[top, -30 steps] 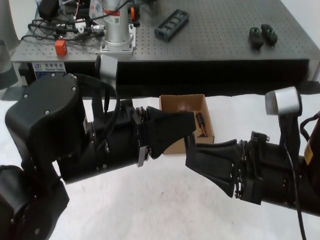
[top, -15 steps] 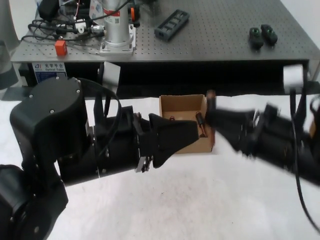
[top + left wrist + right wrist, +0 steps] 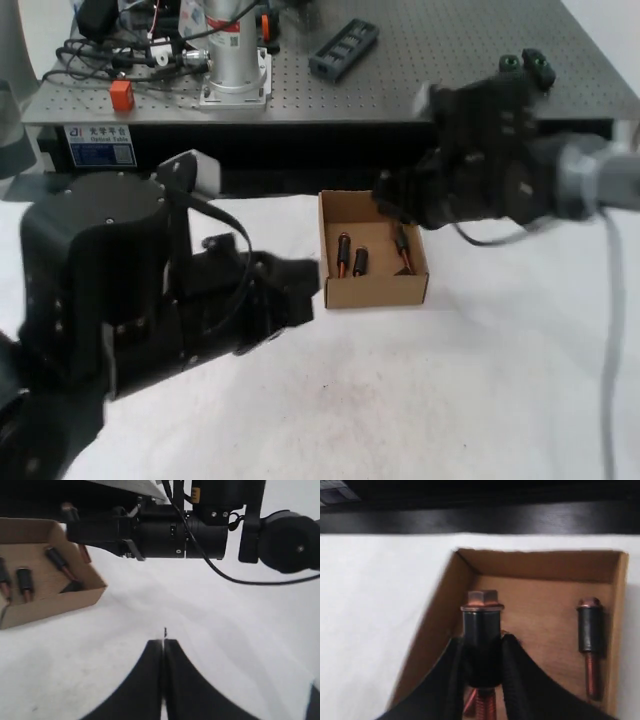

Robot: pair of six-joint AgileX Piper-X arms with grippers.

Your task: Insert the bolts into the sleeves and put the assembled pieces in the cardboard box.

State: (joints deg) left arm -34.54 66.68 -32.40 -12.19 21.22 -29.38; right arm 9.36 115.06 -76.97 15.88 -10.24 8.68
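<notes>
The cardboard box (image 3: 372, 291) stands on the white cloth at mid-bench. Three bolts in black sleeves lie in it, two side by side (image 3: 343, 255) and one by the right wall (image 3: 403, 245). My right gripper (image 3: 482, 651) is shut on another black sleeve (image 3: 481, 625) with a copper bolt through it, held upright over the box (image 3: 540, 560). A sleeved bolt (image 3: 590, 630) lies on the box floor beside it. In the high view this gripper (image 3: 393, 205) hangs at the box's back right corner. My left gripper (image 3: 163, 645) is shut and empty, low over the cloth in front-left of the box (image 3: 60, 597).
Behind the cloth runs a perforated metal bench with a black tray (image 3: 343, 48), a metal post (image 3: 235, 60), an orange block (image 3: 121, 95) and two black knobs (image 3: 525, 70). The right arm's body (image 3: 175, 525) spans the space to the right of the box.
The right arm swung from the front right up to the box's back right corner. The left arm drew back to the left, uncovering the box and the two pieces lying in it.
</notes>
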